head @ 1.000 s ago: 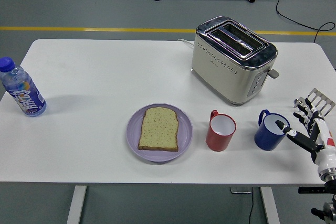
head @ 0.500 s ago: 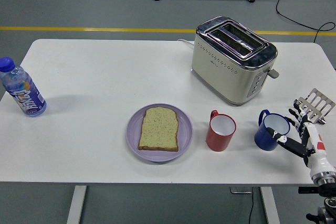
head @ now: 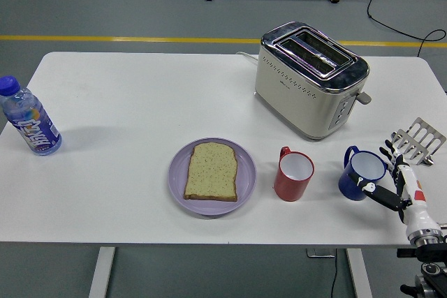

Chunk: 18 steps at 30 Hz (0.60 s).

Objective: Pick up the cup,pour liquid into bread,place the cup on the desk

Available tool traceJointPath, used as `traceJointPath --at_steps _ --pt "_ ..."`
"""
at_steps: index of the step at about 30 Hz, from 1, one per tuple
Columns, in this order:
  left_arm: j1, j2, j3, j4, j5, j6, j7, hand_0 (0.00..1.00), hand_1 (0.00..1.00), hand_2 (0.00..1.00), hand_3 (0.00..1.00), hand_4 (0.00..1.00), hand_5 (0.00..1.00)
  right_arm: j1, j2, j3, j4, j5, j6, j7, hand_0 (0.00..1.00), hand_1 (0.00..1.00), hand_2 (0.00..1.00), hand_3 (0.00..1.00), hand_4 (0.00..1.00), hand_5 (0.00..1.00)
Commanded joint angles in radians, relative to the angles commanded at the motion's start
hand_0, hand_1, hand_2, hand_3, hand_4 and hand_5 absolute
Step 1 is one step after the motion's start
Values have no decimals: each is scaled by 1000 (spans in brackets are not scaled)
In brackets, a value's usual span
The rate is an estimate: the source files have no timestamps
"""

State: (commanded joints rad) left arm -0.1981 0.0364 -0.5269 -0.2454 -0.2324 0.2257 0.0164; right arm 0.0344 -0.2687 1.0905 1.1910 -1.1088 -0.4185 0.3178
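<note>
Your right hand (head: 394, 176) sits at the table's (head: 126, 102) near right corner, fingers spread and holding nothing; its thumb tip is in front of the blue cup, contact unclear. The blue cup stands upright, right of the red cup (head: 293, 174). Bread (head: 211, 170) lies on the purple plate (head: 177, 179), further left.

Right robot hand (head: 396, 176) at surface's (head: 126, 102) right edge, fingers spread, just beside blue cup (head: 360, 174). Bread (head: 211, 170) on purple plate (head: 177, 179) near front edge.
</note>
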Motion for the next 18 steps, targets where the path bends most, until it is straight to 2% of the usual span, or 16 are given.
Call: traceJointPath --at_steps 18 --pt "-4 6 4 0 -15 3 -7 690 756 773 611 396 998 33 8 -57 -44 37 -30 -6 997 850 945 998 998 246"
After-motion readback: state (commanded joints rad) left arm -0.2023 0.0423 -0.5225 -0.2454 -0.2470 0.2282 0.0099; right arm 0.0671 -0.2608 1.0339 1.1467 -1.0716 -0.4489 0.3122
